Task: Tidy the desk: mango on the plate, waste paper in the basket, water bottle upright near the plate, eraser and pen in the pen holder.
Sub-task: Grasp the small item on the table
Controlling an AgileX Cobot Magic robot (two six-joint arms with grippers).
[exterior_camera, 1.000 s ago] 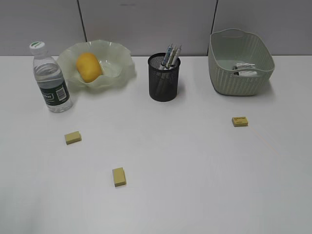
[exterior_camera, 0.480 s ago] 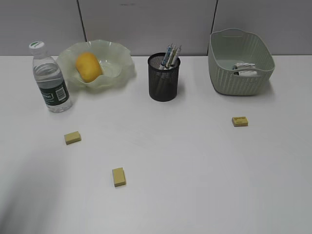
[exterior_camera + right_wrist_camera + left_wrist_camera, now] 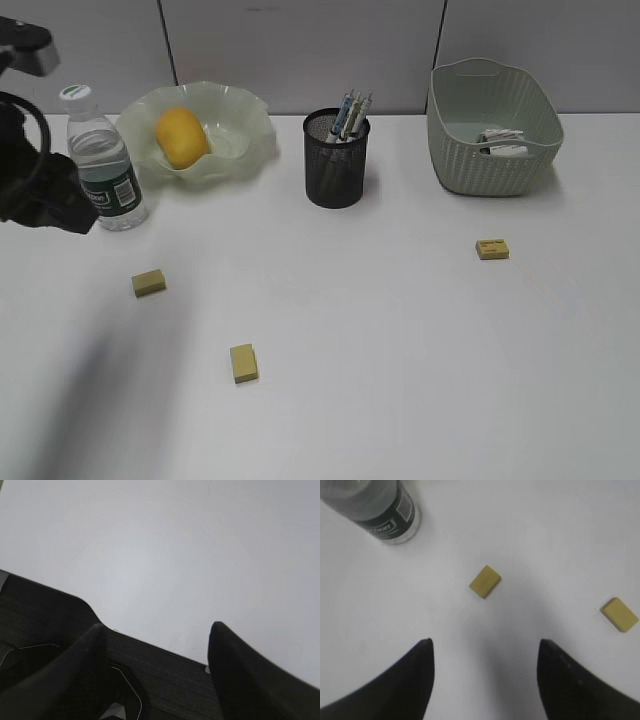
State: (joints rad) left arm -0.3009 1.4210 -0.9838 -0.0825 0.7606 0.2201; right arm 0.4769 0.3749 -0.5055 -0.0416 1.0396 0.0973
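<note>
- The left hand [image 3: 482, 680] hangs wide open and empty above the tabletop [image 3: 400, 330], a yellow eraser [image 3: 485, 581] just ahead between its fingertips.
- That eraser [image 3: 149, 283], lying skewed to the hand's closing line, sits nearest the left arm.
- The right hand [image 3: 155, 675], open and empty, waits over bare tabletop.
- The pen holder [image 3: 337, 160] stands well beyond.

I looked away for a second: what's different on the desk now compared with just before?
The left arm has swung into the exterior view at the far left, its gripper open and empty above the desk, facing the nearest eraser. Nothing was grasped or released. Mango, water bottle, pen holder, basket and all three erasers stayed put.
</note>
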